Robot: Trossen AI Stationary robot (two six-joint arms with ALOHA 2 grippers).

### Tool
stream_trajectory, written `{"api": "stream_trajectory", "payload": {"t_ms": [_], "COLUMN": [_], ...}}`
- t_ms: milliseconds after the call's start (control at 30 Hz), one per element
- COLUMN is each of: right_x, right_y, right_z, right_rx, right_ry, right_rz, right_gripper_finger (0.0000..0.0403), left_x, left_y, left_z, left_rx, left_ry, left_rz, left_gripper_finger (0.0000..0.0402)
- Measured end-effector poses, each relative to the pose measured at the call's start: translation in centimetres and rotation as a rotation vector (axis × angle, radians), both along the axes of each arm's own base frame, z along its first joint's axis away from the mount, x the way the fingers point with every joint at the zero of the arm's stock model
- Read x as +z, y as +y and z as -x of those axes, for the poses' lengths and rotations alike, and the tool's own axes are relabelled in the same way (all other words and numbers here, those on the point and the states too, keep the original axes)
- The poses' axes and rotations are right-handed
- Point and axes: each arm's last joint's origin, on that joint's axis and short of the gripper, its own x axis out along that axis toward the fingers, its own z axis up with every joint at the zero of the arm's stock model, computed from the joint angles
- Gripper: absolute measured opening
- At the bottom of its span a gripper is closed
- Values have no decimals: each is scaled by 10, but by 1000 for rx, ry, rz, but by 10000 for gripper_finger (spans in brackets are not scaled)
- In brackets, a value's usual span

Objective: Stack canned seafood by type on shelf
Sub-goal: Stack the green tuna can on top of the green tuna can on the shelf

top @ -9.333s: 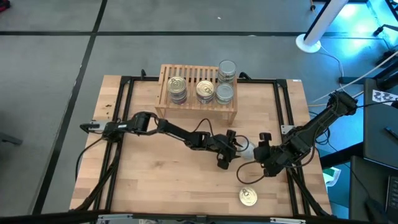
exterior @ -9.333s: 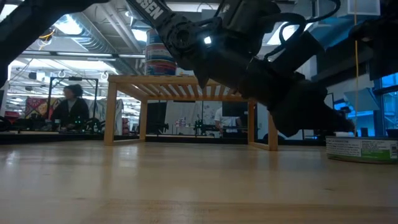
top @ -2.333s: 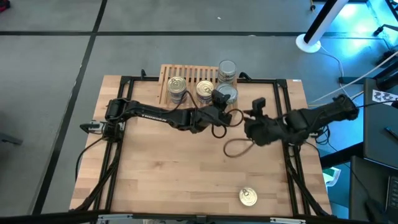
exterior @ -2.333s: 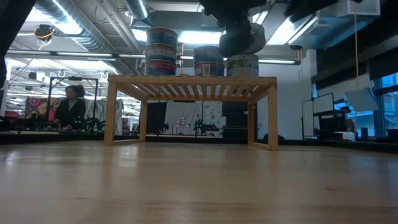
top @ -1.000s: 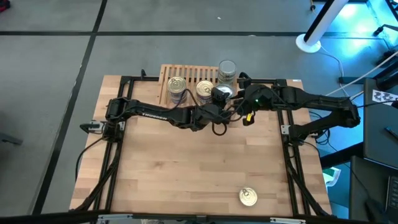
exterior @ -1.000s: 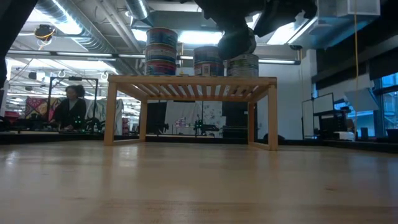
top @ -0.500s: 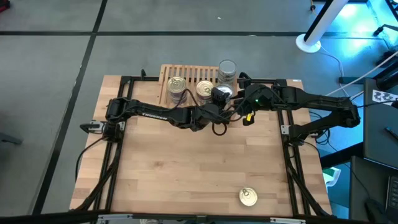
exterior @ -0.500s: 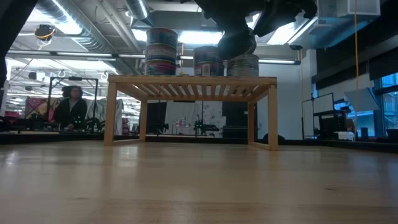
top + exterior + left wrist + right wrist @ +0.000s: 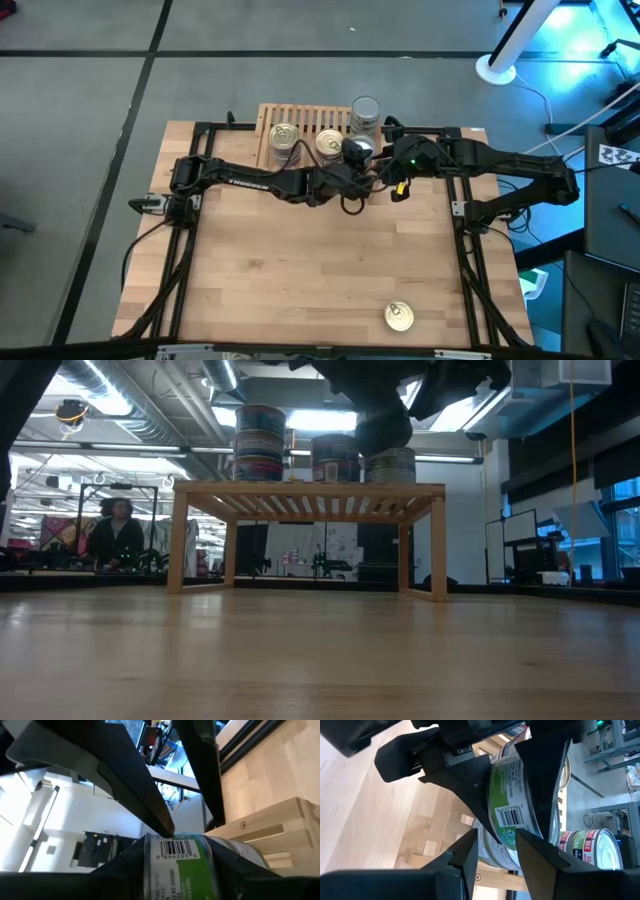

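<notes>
My left gripper [image 9: 350,163] reaches from the table's left and is shut on a green-labelled tin [image 9: 357,150] just above the shelf [image 9: 300,118]. The tin hangs over a silver-lidded tin [image 9: 392,465] at the shelf's near right. Two gold-lidded tins [image 9: 284,135] [image 9: 329,144] and a silver-lidded stack [image 9: 365,110] rest on the slats by their bases. One more gold-lidded tin [image 9: 398,317] lies on the table near its front edge. My right gripper [image 9: 380,160] is partly closed, with the held tin between its fingers. My left gripper pinches the green-labelled tin between its two fingers [image 9: 125,867], with the barcoded label band [image 9: 175,856] showing in the gap. The fingers come about level from the table's left. The tin sits slightly tilted; whether it touches the tin beneath, I cannot tell.
The wooden tabletop [image 9: 300,280] lies bare in front of the shelf apart from the lone gold-lidded tin. Black rails [image 9: 190,200] run along both table sides. In the low view a person [image 9: 112,530] sits far behind the table.
My left gripper has turned and moved well up and across, from low at the table's middle to over the shelf's right end.
</notes>
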Motion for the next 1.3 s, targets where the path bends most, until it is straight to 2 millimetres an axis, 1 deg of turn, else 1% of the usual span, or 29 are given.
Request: {"api": "stream_trajectory", "payload": {"t_ms": [567,867,1300], "right_x": [0,0,0], "right_y": [0,0,0], "right_z": [0,0,0], "right_rx": [1,1,-2], "right_ry": [-1,0,2], "right_rz": [0,1,4], "right_gripper_finger": [136,136,136], "left_x": [0,0,-1], "left_y": [0,-1,-3], "left_z": [0,0,0], "left_rx": [2,17,3], "left_ry": [-5,-56,-17], "left_rz": [10,59,22], "left_gripper_finger": [153,153,153]}}
